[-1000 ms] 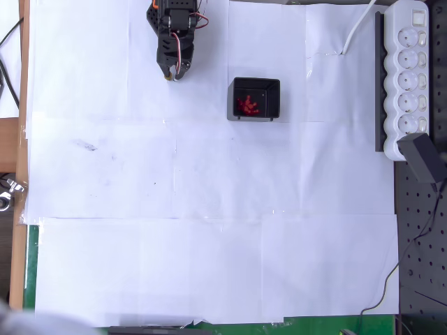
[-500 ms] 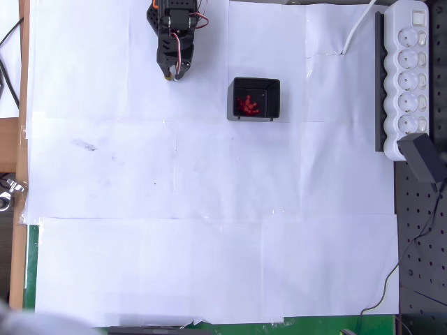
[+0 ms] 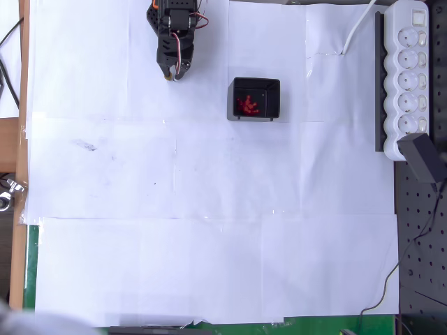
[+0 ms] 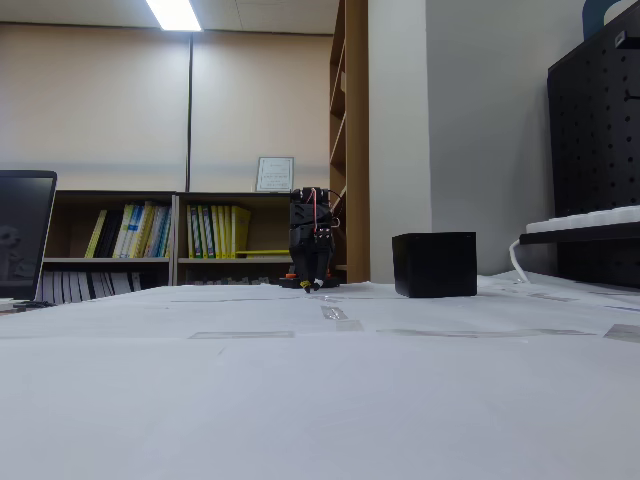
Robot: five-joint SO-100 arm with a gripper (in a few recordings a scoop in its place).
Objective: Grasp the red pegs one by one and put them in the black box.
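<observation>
Overhead view: the black box [image 3: 255,98] stands on the white paper-covered worktop [image 3: 209,230], with the red pegs [image 3: 247,105] clustered together inside it, toward its left half. The claw [image 3: 171,72] points down at the top of the picture, to the left of the box and apart from it; its fingers are drawn together with nothing between them. A white power strip [image 3: 408,77] lies along the right edge. Fixed view: the claw [image 4: 311,287] hangs low over the paper, left of the black box [image 4: 434,264].
</observation>
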